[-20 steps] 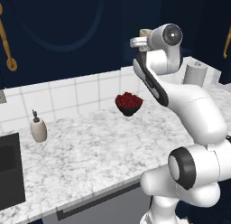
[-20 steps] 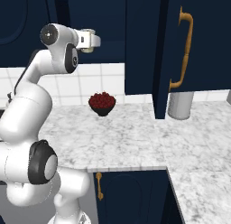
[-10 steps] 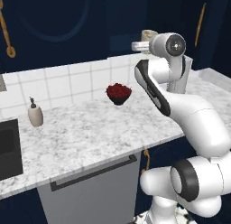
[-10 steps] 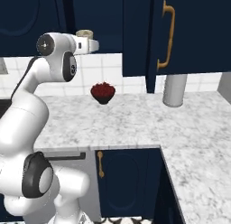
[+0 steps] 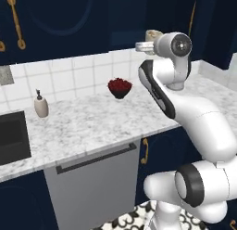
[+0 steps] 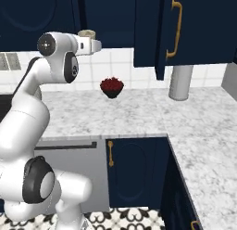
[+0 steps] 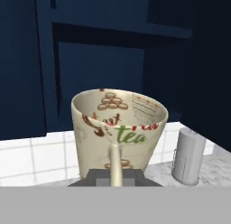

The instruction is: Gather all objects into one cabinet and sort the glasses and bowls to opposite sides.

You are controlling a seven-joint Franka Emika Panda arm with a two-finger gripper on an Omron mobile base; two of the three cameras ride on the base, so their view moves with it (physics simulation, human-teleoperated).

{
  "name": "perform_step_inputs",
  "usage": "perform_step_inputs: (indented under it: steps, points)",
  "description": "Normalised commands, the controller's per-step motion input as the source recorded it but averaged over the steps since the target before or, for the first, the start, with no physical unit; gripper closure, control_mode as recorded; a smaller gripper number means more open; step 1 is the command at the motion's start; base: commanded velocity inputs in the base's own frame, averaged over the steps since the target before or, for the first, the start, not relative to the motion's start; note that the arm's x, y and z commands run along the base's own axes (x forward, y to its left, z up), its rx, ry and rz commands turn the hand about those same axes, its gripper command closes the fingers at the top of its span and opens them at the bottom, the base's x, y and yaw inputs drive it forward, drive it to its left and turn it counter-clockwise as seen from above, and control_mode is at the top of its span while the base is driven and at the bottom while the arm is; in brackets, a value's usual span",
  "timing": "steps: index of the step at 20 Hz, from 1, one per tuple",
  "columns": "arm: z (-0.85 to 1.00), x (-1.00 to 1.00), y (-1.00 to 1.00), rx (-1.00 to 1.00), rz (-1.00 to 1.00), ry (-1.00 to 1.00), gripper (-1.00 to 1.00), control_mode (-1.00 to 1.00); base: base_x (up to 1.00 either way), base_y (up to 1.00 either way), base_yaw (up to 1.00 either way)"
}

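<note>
End effector (image 7: 115, 173) pinching the handle of the cream cup (image 7: 118, 128), cup held up high in front of the open navy cabinet (image 7: 117, 60), grey canister (image 7: 188, 156) on the counter (image 7: 40, 151) at 4 o'clock of the cup

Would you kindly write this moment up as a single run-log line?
gripper: shut on cream patterned cup | height: raised above counter | facing: open navy wall cabinet | counter: dark bowl of red fruit

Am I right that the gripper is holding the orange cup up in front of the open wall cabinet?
Not quite: the gripper holds the cream patterned cup, not an orange one. The hand view shows its printed inside, with the open cabinet behind it.
</note>
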Motion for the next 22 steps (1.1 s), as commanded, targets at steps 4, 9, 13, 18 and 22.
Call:
perform_step_inputs:
  steps: [4,9,13,18,22]
  points:
    - [0.00,0.00,0.00,0.00,0.00,0.00,1.00,1.00,-0.46,0.33,-0.05]
    - [0.00,0.00,0.00,0.00,0.00,0.00,1.00,1.00,-0.36,0.24,-0.27]
    - [0.00,0.00,0.00,0.00,0.00,0.00,1.00,1.00,-0.35,0.05,-0.45]
    - [0.00,0.00,0.00,0.00,0.00,0.00,1.00,1.00,-0.35,0.00,-0.51]
    - [0.00,0.00,0.00,0.00,0.00,0.00,1.00,1.00,-0.37,0.00,-0.51]
